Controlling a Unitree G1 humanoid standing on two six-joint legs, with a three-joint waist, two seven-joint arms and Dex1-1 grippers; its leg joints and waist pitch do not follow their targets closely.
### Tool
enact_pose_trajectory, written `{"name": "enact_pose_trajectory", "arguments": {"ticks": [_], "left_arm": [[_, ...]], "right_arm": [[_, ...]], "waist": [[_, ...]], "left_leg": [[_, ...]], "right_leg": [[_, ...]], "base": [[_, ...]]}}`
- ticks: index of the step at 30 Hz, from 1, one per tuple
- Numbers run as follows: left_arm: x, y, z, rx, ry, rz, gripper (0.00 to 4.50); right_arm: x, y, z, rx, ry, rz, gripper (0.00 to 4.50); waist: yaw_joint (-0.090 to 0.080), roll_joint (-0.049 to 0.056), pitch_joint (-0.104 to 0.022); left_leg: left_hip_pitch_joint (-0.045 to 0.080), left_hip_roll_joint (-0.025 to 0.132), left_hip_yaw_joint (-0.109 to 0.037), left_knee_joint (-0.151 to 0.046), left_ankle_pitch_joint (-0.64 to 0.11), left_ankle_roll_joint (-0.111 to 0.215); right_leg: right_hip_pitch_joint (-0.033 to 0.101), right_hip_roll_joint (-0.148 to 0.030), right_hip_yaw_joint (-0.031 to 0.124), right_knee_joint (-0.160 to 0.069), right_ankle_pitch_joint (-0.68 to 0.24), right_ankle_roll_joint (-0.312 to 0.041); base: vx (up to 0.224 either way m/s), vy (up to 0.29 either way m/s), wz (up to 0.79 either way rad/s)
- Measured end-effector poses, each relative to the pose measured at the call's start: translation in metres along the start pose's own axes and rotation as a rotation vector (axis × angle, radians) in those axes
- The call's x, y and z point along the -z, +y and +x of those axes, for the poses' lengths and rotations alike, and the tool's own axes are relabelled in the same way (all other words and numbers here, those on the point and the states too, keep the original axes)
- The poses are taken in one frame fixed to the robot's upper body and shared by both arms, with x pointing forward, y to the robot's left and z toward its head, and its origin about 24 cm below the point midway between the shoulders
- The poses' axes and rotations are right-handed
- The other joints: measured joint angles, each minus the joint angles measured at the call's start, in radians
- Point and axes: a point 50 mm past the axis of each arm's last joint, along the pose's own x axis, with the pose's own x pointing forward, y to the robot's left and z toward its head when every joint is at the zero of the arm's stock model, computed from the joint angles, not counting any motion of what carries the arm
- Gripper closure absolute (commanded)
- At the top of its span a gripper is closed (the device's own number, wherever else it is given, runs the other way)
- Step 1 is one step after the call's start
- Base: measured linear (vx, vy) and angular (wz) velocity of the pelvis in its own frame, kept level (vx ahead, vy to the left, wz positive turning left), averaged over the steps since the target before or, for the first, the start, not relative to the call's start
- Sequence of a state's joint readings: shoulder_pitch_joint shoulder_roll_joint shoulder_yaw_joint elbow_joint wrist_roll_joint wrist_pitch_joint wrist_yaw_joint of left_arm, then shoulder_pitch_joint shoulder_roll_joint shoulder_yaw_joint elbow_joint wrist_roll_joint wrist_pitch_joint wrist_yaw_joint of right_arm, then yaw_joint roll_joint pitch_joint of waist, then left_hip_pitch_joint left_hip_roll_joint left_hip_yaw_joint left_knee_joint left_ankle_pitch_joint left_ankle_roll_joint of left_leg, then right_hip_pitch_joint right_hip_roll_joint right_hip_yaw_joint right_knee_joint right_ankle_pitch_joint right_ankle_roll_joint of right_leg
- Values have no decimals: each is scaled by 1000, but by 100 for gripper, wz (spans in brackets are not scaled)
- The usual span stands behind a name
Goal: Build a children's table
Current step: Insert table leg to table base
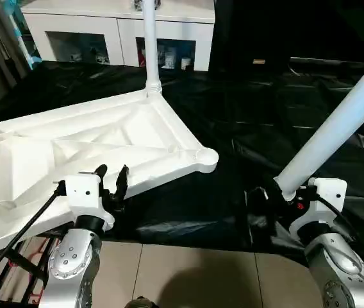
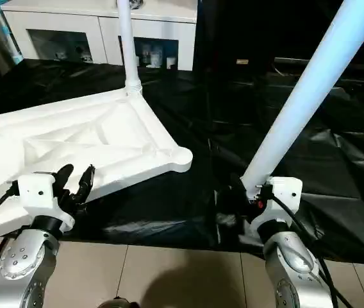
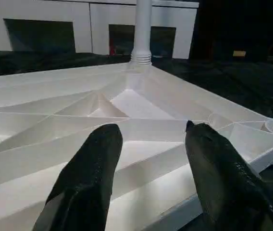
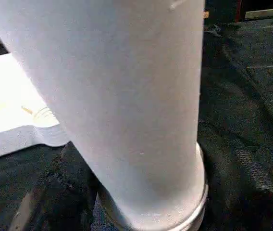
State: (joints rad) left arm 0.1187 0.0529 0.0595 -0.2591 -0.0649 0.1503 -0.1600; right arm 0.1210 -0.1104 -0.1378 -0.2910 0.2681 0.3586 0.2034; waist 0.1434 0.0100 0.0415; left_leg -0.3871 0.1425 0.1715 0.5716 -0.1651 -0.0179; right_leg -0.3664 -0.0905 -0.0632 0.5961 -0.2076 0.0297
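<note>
- My right gripper (image 2: 254, 192) is clamped around the thick end of a loose leg (image 2: 310, 86). In the right wrist view the white tube runs straight up between my fingers, with the collar of its end sitting just below the grip.
- That leg's long axis slants up and away from my right hand toward the far right — it is not upright, and its socket end is down by my wrist.
- My left gripper (image 1: 110, 181) stands with its two black fingers apart, grasping nothing. The fingertips hover over the near rim of the table top (image 1: 105, 138), close to it; whether they touch I cannot tell.
- The table top lies underside up on the black sheet (image 1: 265, 128), ribs and X-bracing showing, stretched from my left side toward the middle.
- The relation that matters: the empty corner socket (image 1: 206, 156) lies to the left of the held leg and a little farther out, between my two hands. My right arm holds the leg, so I judge it must swing left and stand the leg upright over that socket, while my left hand is placed to steady the top.
- Farther off, one fitted leg (image 1: 150, 45) stands upright in the far corner.
- Beyond it stands a white cabinet (image 1: 73, 29) with glass doors.
- I can read no brand, label or writing anywhere.
</note>
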Motion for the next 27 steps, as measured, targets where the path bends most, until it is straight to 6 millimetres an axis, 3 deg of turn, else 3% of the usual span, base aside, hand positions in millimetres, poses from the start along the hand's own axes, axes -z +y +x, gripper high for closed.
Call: {"name": "enact_pose_trajectory", "arguments": {"ticks": [27], "left_arm": [[0, 0, 0, 0, 0, 0, 200]], "right_arm": [[0, 0, 0, 0, 0, 0, 187]], "waist": [[0, 0, 0]], "left_leg": [[0, 0, 0, 1, 0, 0]], "right_leg": [[0, 0, 0, 0, 0, 0]], "base": [[0, 0, 0]]}}
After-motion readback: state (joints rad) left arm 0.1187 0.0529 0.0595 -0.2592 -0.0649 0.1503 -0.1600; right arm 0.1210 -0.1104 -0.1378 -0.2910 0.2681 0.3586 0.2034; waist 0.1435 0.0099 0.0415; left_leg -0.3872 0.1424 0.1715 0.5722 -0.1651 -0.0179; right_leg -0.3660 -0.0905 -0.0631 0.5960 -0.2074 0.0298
